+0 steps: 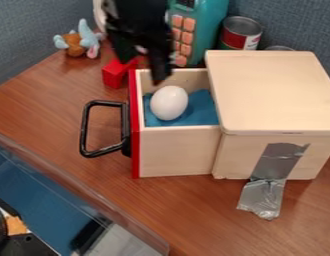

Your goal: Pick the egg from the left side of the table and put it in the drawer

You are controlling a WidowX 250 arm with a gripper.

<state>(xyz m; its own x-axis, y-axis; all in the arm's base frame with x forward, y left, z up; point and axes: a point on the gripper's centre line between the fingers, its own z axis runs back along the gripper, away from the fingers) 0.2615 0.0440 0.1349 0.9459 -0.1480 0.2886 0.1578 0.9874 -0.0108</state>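
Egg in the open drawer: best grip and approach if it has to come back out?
Come straight down from above and grip the egg across its widest part. Its rounded top narrows, so a high grip would likely slip, and the walls of the drawer get in the way of a side approach.

My arm (136, 15) is black, broad and blocky, with uneven, angular edges where I can make them out. My gripper (158, 65) is black too, slimmer than the arm, narrowing to a dark lower end, with a small pale fleck partway up.
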